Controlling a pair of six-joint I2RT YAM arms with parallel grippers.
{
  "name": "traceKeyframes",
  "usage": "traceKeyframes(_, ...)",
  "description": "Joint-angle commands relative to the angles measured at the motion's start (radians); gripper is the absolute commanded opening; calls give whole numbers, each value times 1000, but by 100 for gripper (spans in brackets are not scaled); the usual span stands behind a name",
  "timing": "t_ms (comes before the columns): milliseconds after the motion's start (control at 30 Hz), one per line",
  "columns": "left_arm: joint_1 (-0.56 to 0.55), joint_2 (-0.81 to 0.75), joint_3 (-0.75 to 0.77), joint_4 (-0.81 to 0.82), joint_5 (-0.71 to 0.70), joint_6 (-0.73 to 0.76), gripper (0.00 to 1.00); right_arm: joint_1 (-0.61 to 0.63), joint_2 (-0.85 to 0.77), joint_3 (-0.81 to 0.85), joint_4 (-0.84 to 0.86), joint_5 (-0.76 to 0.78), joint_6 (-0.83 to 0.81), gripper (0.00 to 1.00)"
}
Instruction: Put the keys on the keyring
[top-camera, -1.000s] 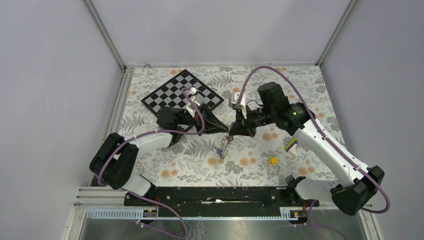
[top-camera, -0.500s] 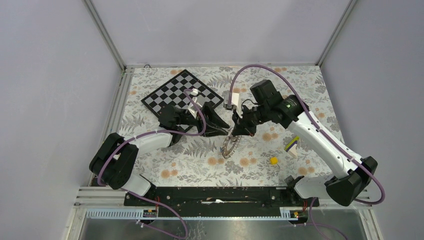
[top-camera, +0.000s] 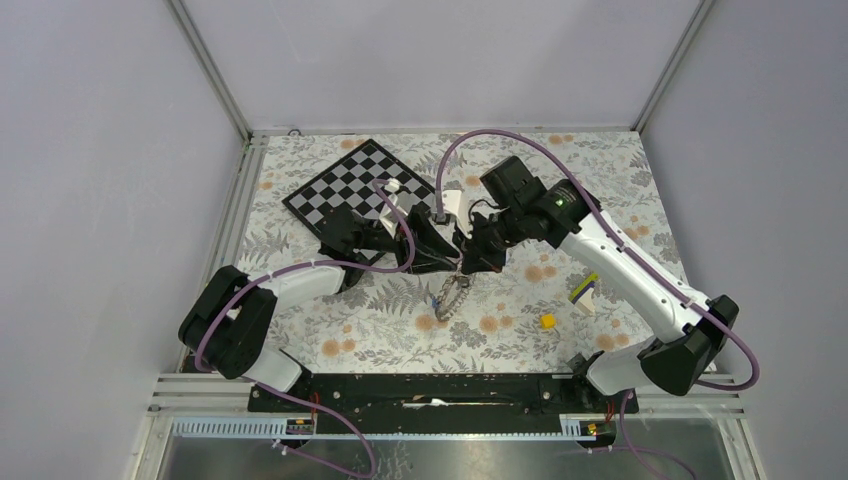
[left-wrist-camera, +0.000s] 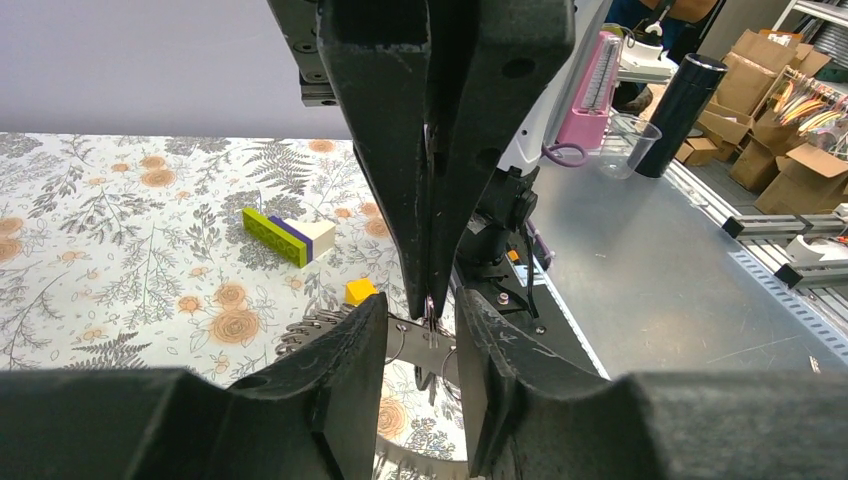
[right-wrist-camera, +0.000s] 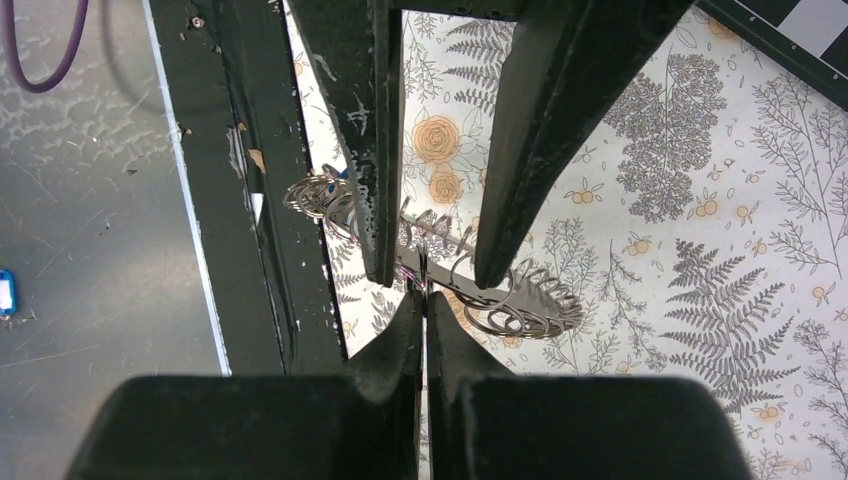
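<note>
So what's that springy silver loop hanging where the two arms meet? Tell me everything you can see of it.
That is the keyring: a loop of fine grey-silver wire wound into small coils, pulled long and narrow. Its upper end is pinched in the shut right gripper, the left gripper open around that spot. From there it slopes down towards the flowered table; whether its lower end rests there is unclear.

A robotics lab, by the look of it. The table (top-camera: 600, 170), under a floral cloth, is boxed in by plain grey panels (top-camera: 430, 60) on aluminium posts (top-camera: 208, 70) at its far corners, with two robot arms (top-camera: 300, 285) bolted along the near edge. Beyond its right edge: cardboard boxes (left-wrist-camera: 765, 85), a black flask (left-wrist-camera: 690, 105), a clear beaker (left-wrist-camera: 630, 140).
</note>
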Motion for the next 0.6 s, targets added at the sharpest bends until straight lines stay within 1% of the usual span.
traceKeyframes(0,-4,-21,14,25,-2,26,35,12,10,60,-27,15,-14,0)
traceKeyframes(233,-10,-17,7,24,-3,27,33,17,24,84,-40,32,-12,0)
traceKeyframes(433,-20,-9,-1,17,-9,30,28,18,33,94,-46,42,-12,0)
traceKeyframes(567,-22,-6,3,14,-11,31,22,20,35,95,-48,45,-12,0)
